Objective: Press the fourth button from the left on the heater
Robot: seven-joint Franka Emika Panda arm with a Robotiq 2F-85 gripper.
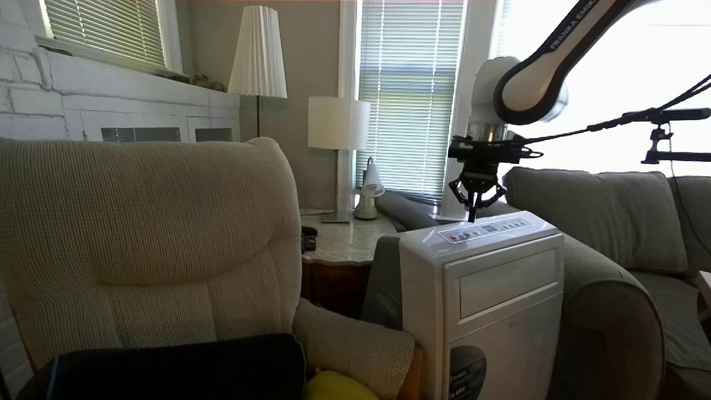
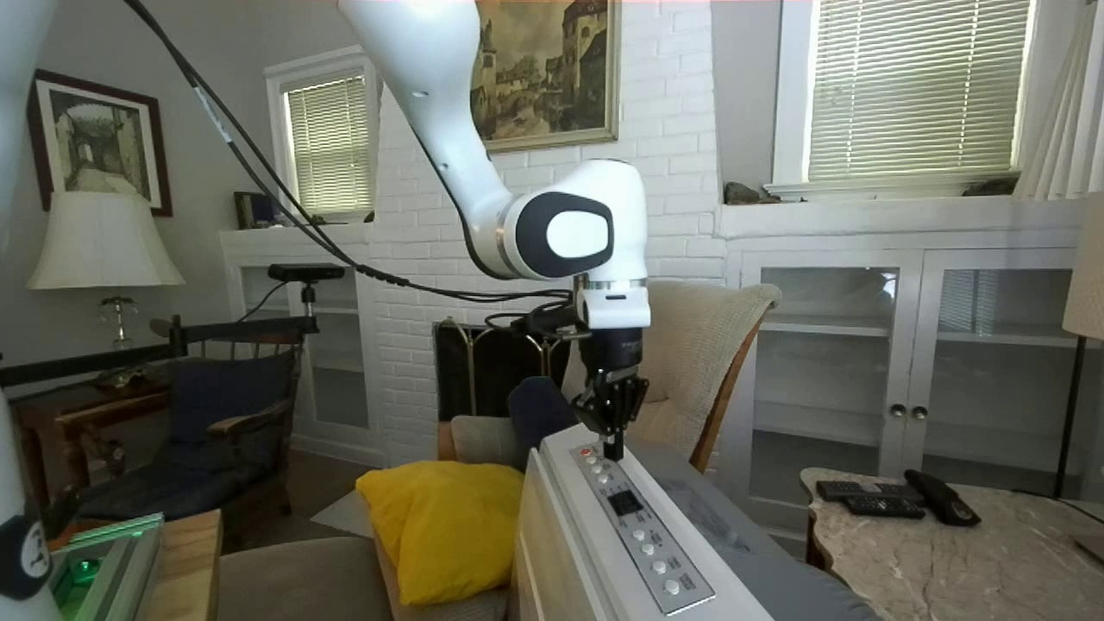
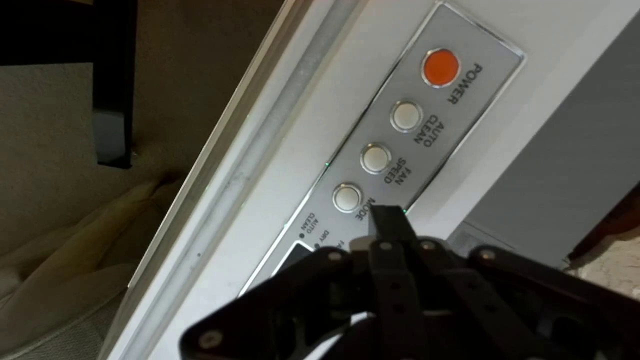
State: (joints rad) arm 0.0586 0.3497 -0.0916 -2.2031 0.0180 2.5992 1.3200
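Note:
The white heater (image 1: 502,300) stands upright beside a sofa; its top also shows in an exterior view (image 2: 556,517). Its grey control panel (image 2: 642,539) carries a row of buttons around a dark display. In the wrist view the orange power button (image 3: 440,67) heads the row, followed by auto clean (image 3: 406,116), fan speed (image 3: 375,158) and mode, the fourth button (image 3: 347,198). My gripper (image 3: 392,220) is shut and empty, pointing down. Its tips overlap the end of the mode label, beside that button. It appears in both exterior views (image 1: 471,214) (image 2: 613,447); contact cannot be told.
A beige armchair (image 1: 194,222) and a yellow pillow (image 2: 444,530) are near the heater. A grey sofa (image 1: 600,266) stands against its far side. A marble-topped table (image 2: 949,561) holds remotes and a phone (image 2: 940,498). Lamps (image 1: 339,122) stand behind.

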